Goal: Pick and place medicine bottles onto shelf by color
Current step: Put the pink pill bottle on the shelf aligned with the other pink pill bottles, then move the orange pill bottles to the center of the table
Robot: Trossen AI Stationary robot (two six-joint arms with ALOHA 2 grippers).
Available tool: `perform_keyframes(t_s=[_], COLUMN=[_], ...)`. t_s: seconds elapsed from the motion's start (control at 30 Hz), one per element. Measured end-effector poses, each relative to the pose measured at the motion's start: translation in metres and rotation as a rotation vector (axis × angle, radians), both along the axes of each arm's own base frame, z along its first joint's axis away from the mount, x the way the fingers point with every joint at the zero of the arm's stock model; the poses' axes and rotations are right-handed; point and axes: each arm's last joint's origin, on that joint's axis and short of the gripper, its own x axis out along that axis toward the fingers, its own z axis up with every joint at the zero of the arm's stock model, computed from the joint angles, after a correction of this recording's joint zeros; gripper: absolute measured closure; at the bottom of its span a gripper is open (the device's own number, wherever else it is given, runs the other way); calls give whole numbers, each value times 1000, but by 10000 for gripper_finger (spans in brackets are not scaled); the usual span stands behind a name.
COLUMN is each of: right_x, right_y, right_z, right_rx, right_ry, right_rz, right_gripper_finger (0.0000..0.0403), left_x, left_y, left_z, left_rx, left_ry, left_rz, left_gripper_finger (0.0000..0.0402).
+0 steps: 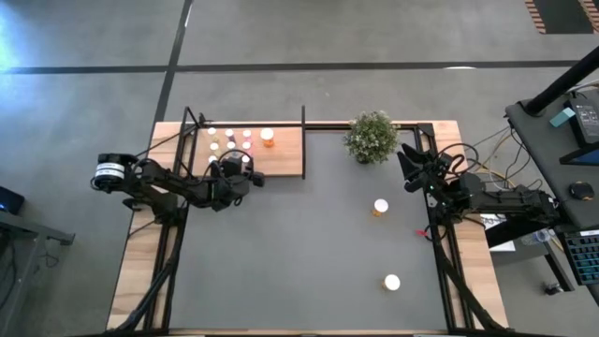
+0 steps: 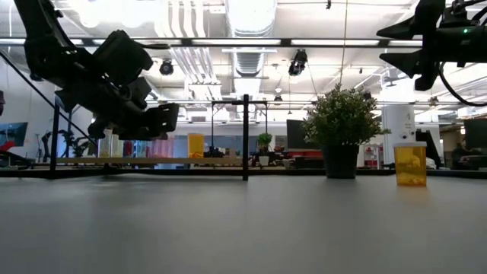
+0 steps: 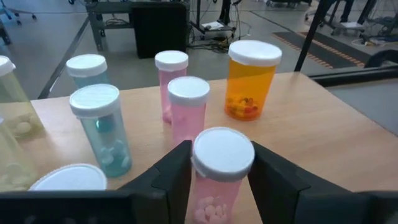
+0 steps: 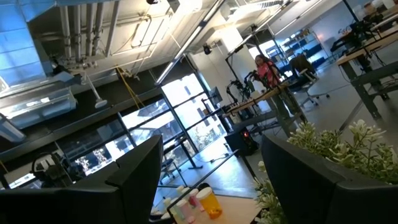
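Left gripper: held over the shelf, fingers pinching a pink bottle at its near edge.
Shelf contents: pink, bluish and orange bottles are stood in rows.
Right gripper: raised beside the plant, fingers spread.
Desk: two orange bottles remain.

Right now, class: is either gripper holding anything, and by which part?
The left gripper holds a pink medicine bottle with a white cap over the light-wood shelf, fingers on its body just below the cap. The right gripper holds nothing.
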Motion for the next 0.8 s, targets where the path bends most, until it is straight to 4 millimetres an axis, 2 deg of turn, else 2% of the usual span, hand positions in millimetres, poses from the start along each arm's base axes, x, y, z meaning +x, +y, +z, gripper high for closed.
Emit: perform_keyframes(t_s=[0.2, 0.57, 0.8], right_x=[0, 0, 0], right_y=[0, 0, 0], right_z=[0, 0, 0], right_rx=[0, 0, 0], right_ry=[0, 0, 0], right_rz=[0, 1, 0], right_gripper_finger=[142, 142, 142], left_x=[1, 0, -1], left_y=[0, 0, 0], left_z=[1, 14, 31], left_rx=[4, 24, 78], left_ry=[-15, -54, -20], left_rz=[2, 0, -26], left_gripper_finger=[250, 248, 248])
